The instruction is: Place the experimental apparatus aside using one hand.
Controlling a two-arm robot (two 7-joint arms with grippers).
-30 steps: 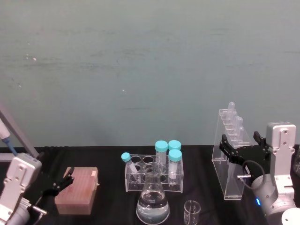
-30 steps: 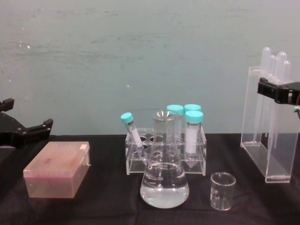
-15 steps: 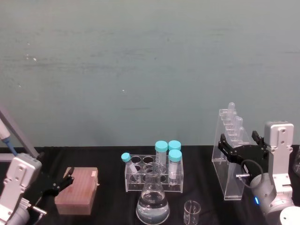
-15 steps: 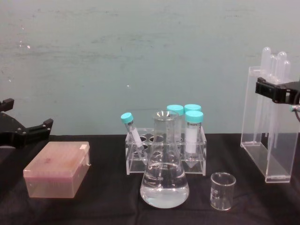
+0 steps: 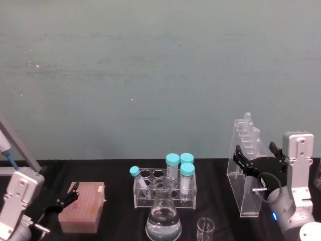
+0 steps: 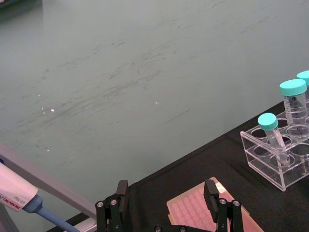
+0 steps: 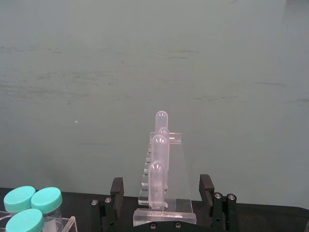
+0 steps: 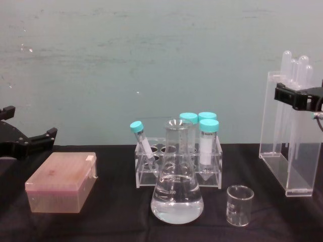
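The tall clear acrylic stand [image 5: 245, 173] with round-topped tubes rests on the black table at the right, and its tubes [image 7: 158, 181] rise in a row. My right gripper [image 5: 255, 158] is open around the stand's upper part [image 8: 288, 126], one finger [image 7: 116, 187] on each side with a small gap. In the chest view the right gripper [image 8: 298, 97] crosses in front of the tubes. The conical flask [image 8: 176, 194] with clear liquid and the small beaker [image 8: 238, 204] stand at front centre. My left gripper [image 5: 66, 197] hangs open near the left edge.
A clear rack [image 8: 179, 159] of teal-capped tubes stands behind the flask. A pink tip box [image 8: 61, 181] lies at the left under the left gripper [image 6: 166, 191]. A pipette on a slanted holder [image 6: 14, 193] sits at far left. Bare black table lies in front of the stand.
The right gripper has edged very slightly upward along the stand. The stand, flask, beaker and left arm have not moved.
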